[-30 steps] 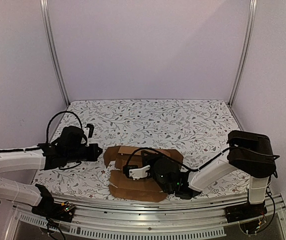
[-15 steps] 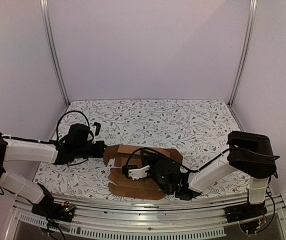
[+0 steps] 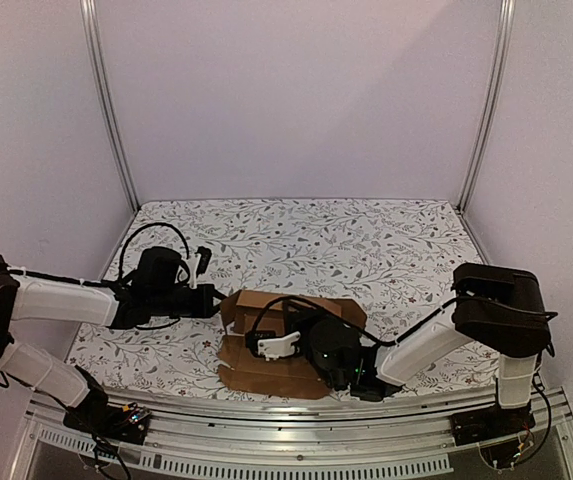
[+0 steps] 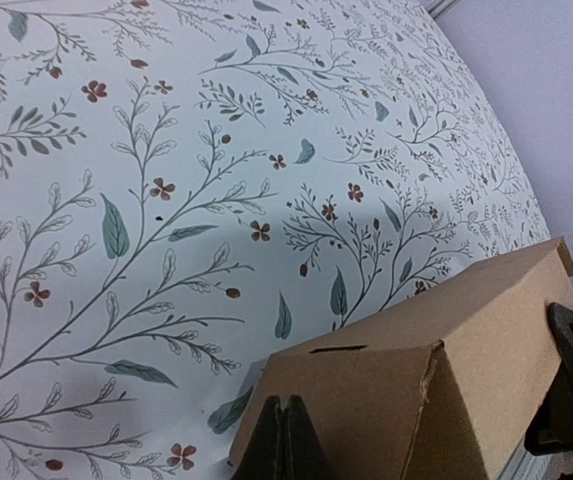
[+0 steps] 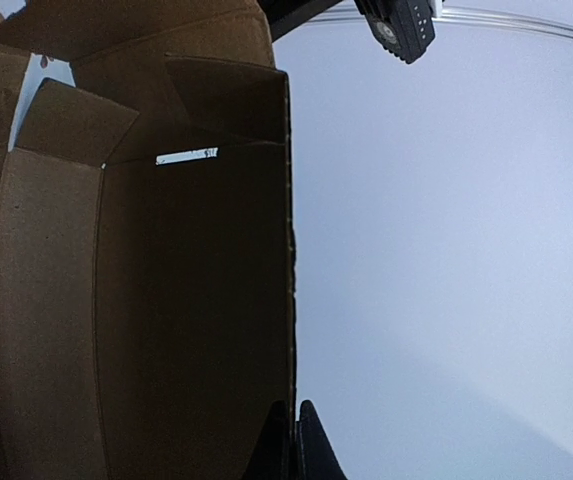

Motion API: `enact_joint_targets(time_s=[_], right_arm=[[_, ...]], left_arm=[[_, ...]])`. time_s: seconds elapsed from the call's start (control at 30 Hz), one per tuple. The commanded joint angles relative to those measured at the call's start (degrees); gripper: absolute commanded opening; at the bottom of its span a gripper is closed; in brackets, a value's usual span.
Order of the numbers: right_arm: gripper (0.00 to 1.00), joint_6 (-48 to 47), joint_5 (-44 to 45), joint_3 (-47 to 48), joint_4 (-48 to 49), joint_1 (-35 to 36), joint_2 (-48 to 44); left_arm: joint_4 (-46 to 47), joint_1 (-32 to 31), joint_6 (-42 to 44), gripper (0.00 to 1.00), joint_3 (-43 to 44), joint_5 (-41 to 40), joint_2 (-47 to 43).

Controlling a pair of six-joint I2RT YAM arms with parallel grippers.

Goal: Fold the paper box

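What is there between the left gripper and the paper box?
Nothing: in the left wrist view the shut left gripper meets the paper box wall, with no gap.

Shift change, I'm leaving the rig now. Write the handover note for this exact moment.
Left gripper: shut, holding nothing, tips against the raised left side of the paper box.
Right gripper: shut, holding the edge of an upright wall, low over the box's middle.
Box: on the floral table, near the arms.
Done: some walls stand up.
Left: near flap lies flat; box not closed.
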Motion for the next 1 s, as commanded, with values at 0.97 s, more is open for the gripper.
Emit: enact_joint_targets(time_s=[0.97], right_arm=[[0.00, 3.2, 2.9, -1.5, -1.1, 1.6, 3.3]], left_arm=[[4.7, -7.0, -0.9, 0.01, -5.8, -2.6, -2.4]])
